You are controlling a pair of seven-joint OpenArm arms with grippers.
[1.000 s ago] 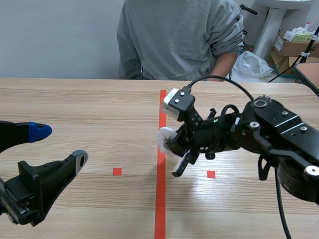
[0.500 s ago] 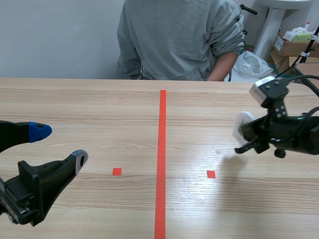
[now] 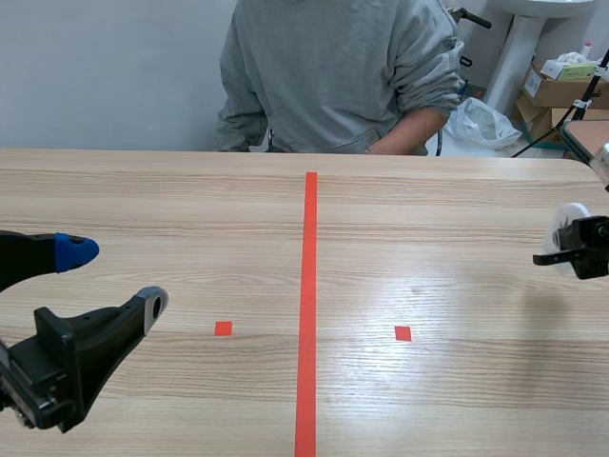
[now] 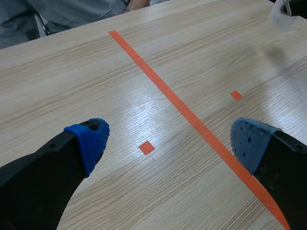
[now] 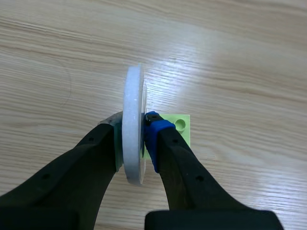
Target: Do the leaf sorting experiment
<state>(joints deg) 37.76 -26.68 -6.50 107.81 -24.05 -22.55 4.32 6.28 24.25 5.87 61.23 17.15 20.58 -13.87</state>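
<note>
desk pale wood, red centre tape | left tool released | right tool clenched on white disc | person in grey, boxes behind

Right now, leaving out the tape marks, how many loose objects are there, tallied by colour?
White: 1, a disc pinched in the right claw.
Light green: 1, a small square piece just beyond that claw; whether it is held or lying on the table, I cannot tell.
Total: 2.
</note>
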